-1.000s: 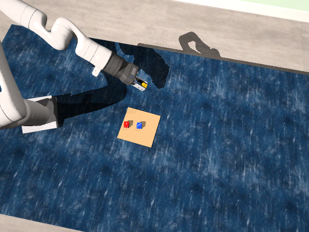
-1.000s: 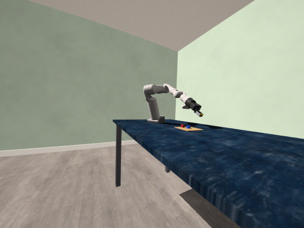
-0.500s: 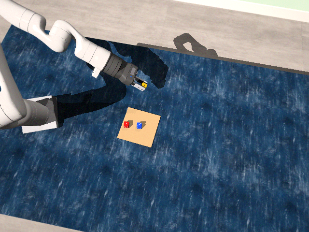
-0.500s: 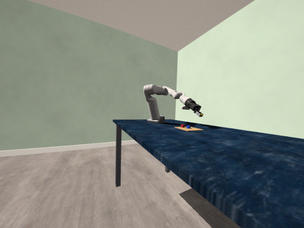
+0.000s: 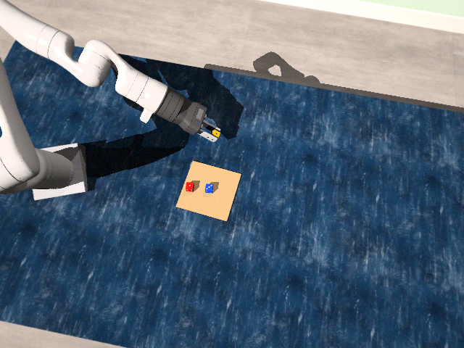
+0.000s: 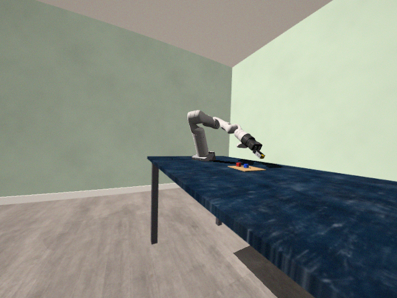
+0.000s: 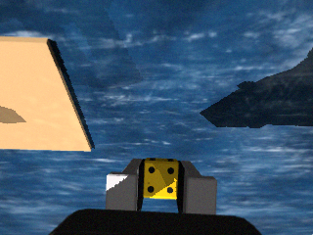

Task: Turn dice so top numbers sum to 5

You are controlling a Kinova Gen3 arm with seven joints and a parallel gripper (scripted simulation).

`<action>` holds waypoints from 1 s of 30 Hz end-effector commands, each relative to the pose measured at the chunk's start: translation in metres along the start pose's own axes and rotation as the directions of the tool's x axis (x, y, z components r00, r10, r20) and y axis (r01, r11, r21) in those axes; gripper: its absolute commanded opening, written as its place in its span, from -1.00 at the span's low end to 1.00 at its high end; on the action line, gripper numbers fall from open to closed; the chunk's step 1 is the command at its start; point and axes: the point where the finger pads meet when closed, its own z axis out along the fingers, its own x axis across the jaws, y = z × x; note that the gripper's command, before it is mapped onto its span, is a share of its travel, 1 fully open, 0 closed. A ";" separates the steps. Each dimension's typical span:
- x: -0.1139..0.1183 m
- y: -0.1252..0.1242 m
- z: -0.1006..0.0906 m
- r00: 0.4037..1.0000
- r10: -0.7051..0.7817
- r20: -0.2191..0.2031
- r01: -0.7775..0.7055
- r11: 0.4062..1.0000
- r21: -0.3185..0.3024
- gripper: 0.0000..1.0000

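the tool (image 5: 212,133) (image 6: 260,155) (image 7: 160,177) is clamped on the yellow die (image 5: 216,133) (image 6: 262,156) (image 7: 160,178), off the mat (image 5: 226,204) (image 6: 245,169) (image 7: 39,93), above centre in the top view. the red die (image 5: 190,186) (image 6: 238,164) and blue die (image 5: 209,188) (image 6: 245,166) sit on it, near mid-frame; placing yellow, release and retreat remain.

Item: yellow die (image 5: 216,133) (image 6: 262,156) (image 7: 160,178), held in the tool (image 5: 214,135) (image 6: 260,155) (image 7: 160,177); now lower, and nearer the mat (image 5: 221,206) (image 6: 250,168) (image 7: 39,98) in the top view, than in both earlier pairs of views.
Item: the tool itself; lowered with the die, its body likewise nearer the mat in the top view.
Item: forearm (image 5: 136,88) (image 6: 239,133), white; shifted the same way, towards the mat's side, and sitting lower in the exterior view.
Item: tool shadow (image 5: 229,112), dark, on the table (image 5: 318,225) (image 6: 288,208) (image 7: 171,59); its far end drawn in closer to the mat.
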 end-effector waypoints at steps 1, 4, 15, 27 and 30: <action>-0.003 -0.006 0.007 1.000 -0.017 0.004 0.017 1.000 -0.016 -0.19; -0.003 -0.016 0.013 1.000 -0.017 0.004 0.017 1.000 -0.016 -0.19; -0.003 -0.030 0.021 1.000 -0.017 0.004 0.017 1.000 -0.016 -0.19; -0.003 -0.031 0.021 1.000 -0.017 0.004 0.017 1.000 -0.016 -0.19; -0.003 -0.031 0.021 1.000 -0.017 0.004 0.017 1.000 -0.016 -0.19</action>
